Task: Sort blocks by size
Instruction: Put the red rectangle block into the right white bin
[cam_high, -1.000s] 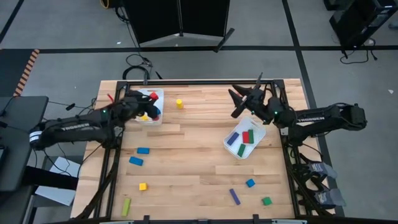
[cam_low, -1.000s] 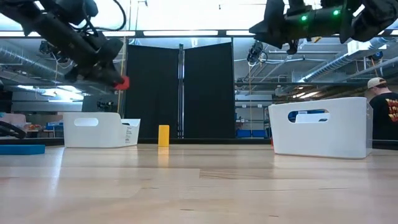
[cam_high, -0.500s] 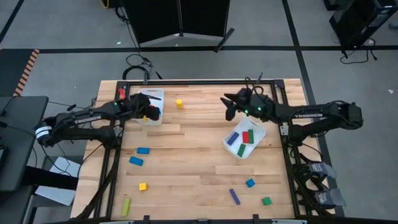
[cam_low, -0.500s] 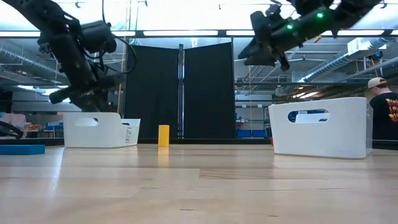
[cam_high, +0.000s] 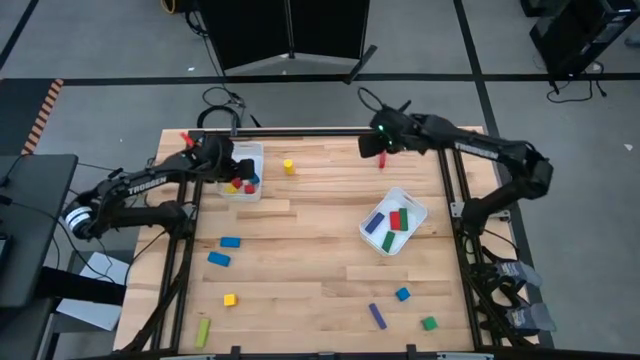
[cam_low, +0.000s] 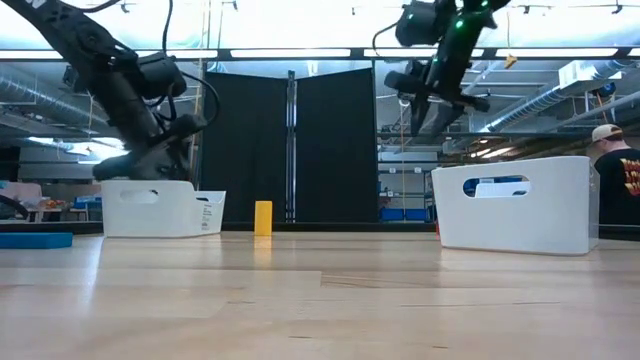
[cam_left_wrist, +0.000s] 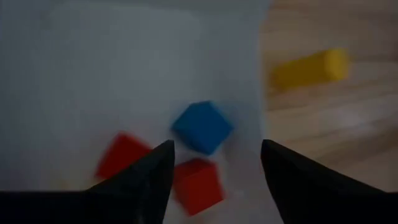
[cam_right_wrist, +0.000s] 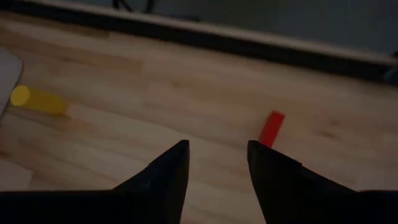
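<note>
We have our left gripper (cam_high: 222, 160) hanging over the white bin (cam_high: 252, 152) at the far left of the surface (cam_high: 310, 250), its fingers spread apart with nothing between them. Inside that bin lie a blue cube (cam_left_wrist: 203, 126) and two red cubes (cam_left_wrist: 198, 185), so this looks like the bin for small pieces.

Our right gripper (cam_high: 380, 146) reaches toward the far edge, also spread and empty, with a red bar (cam_right_wrist: 272, 128) just ahead of it on the surface and a yellow bar (cam_right_wrist: 37, 99) well off to one side. The second bin (cam_high: 418, 212) holds blue, red and green long pieces.

We judge the step in hand to be fetching that red bar. Next we would lower over it, line the fingers across its narrow sides, and close. Several blocks (cam_high: 218, 259) are not yet sorted.
</note>
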